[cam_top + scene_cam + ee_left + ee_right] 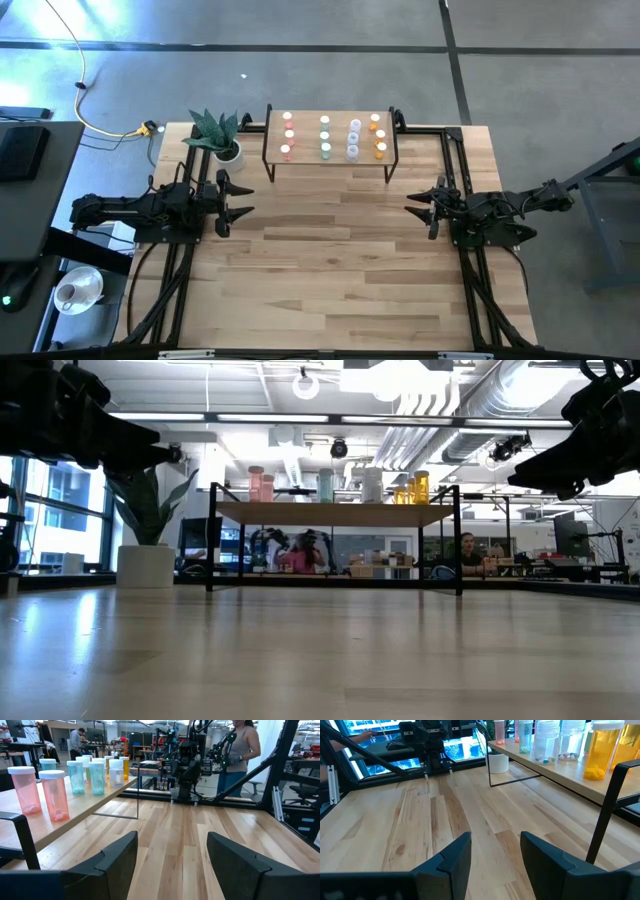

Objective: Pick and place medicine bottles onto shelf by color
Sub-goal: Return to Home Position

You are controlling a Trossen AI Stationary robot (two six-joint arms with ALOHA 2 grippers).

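Observation:
The shelf [330, 160], a low light-wood board on thin black legs, stands at the table's far side. On it stand the medicine bottles in short rows by colour: pink [288, 135], green [325, 137], clear [353, 139] and orange [378, 137], all upright with white caps. The left wrist view shows the pink bottles [54, 795] nearest; the right wrist view shows an orange bottle [602, 750] nearest. My left gripper [243, 198] hangs open at the table's left side, and my right gripper [415, 208] hangs open at the right side. Both are above the tabletop and hold nothing.
A potted green plant [218, 135] in a white pot stands just left of the shelf. Black frame rails [455, 160] run along the table's sides. The wooden tabletop [330, 260] between the arms is bare. People show in the room beyond the table [240, 750].

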